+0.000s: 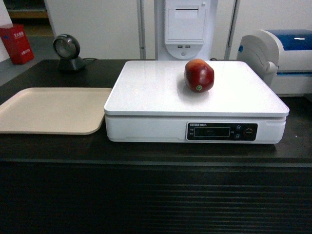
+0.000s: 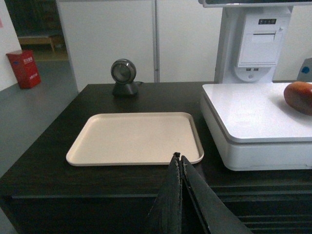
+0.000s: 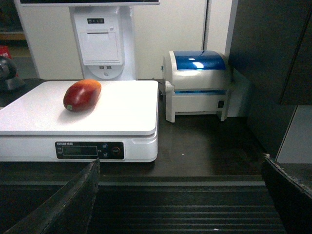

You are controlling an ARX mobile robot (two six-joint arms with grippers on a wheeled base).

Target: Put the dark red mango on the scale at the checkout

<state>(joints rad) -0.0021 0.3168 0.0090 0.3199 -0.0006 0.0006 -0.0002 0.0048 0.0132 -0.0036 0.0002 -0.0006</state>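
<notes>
Dark red mango (image 1: 199,75) sits on the white scale (image 1: 156,92), toward its back, on the dark checkout surface (image 1: 58,151). Left gripper (image 2: 179,158) jaws pressed together, empty; right gripper (image 3: 180,170) jaws spread wide, empty.

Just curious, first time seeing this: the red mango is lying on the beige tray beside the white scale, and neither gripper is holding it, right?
Not quite. The dark red mango lies on the scale, not on the beige tray, as the head view shows. Neither gripper holds it.
</notes>
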